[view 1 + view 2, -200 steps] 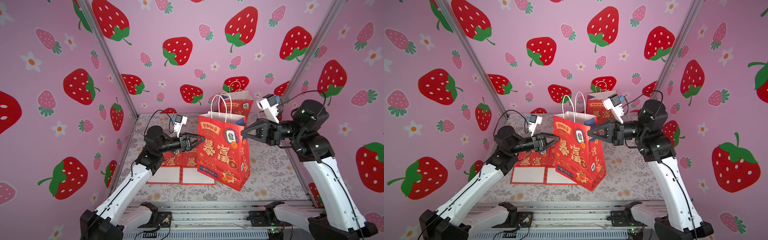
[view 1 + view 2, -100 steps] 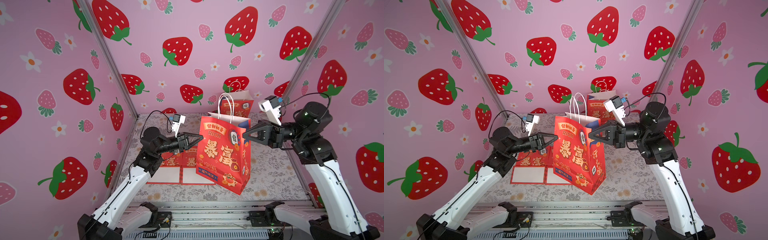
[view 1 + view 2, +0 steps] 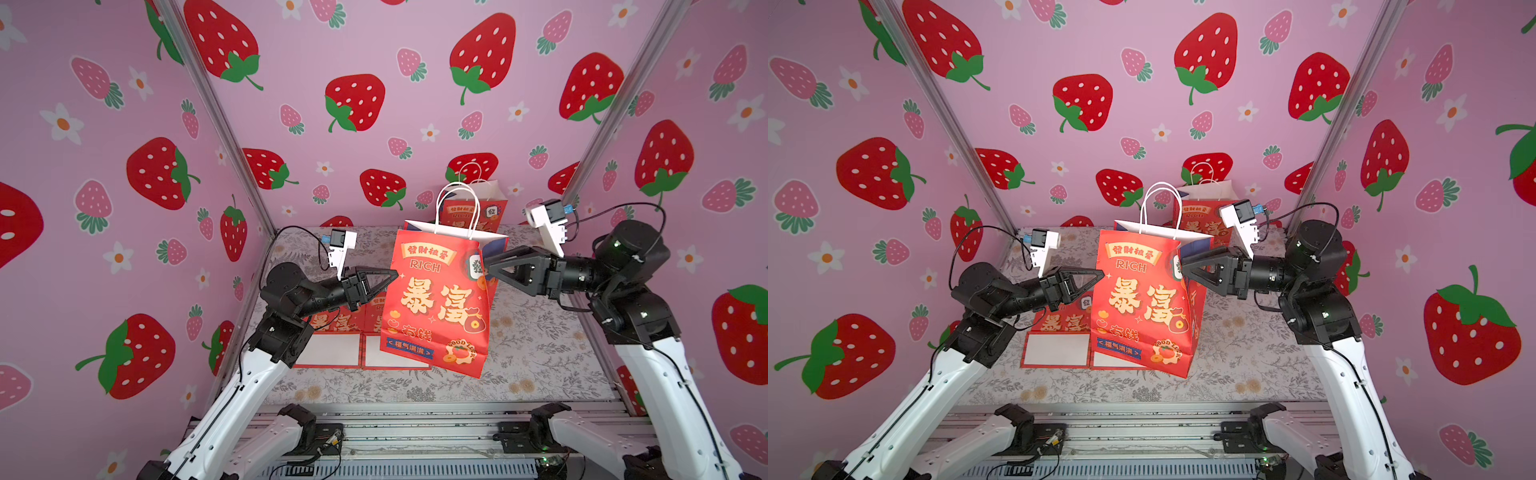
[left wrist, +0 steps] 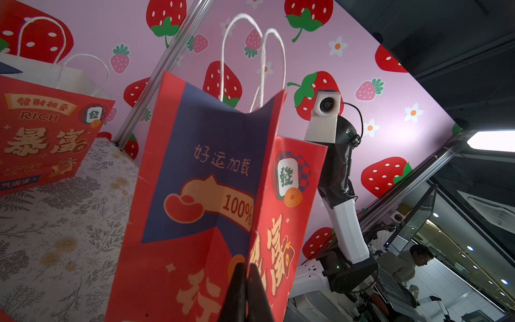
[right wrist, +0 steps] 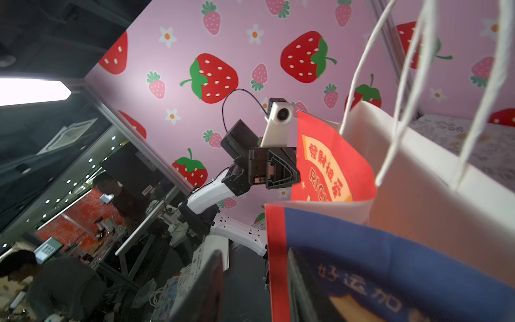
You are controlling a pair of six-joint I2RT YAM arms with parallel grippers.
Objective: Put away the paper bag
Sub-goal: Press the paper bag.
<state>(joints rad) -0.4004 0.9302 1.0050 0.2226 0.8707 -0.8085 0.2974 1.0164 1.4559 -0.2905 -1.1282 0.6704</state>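
Note:
The red paper bag (image 3: 436, 307) (image 3: 1142, 307) with white cord handles is upright, mouth open, mid-table in both top views. My left gripper (image 3: 395, 274) (image 3: 1101, 274) is shut on its left front corner fold. The left wrist view shows the fingers pinched on that red fold (image 4: 247, 267), below the bag's blue side panel (image 4: 200, 156). My right gripper (image 3: 488, 264) (image 3: 1182, 266) is open at the bag's upper right corner. In the right wrist view (image 5: 254, 252) the bag's red edge (image 5: 276, 278) runs loose between the spread fingers. I cannot tell whether the bag's bottom touches the table.
A second, matching bag (image 3: 473, 212) (image 3: 1204, 220) (image 4: 41, 133) stands at the back by the wall. Flattened red bags (image 3: 332, 328) (image 3: 1059, 328) lie on the floral tablecloth (image 3: 540, 353), left of and behind the held bag. Pink strawberry walls enclose three sides.
My left gripper has closed on the bag's left corner. My right gripper has opened and let go of the right corner. The bag has shifted slightly left and come more upright.

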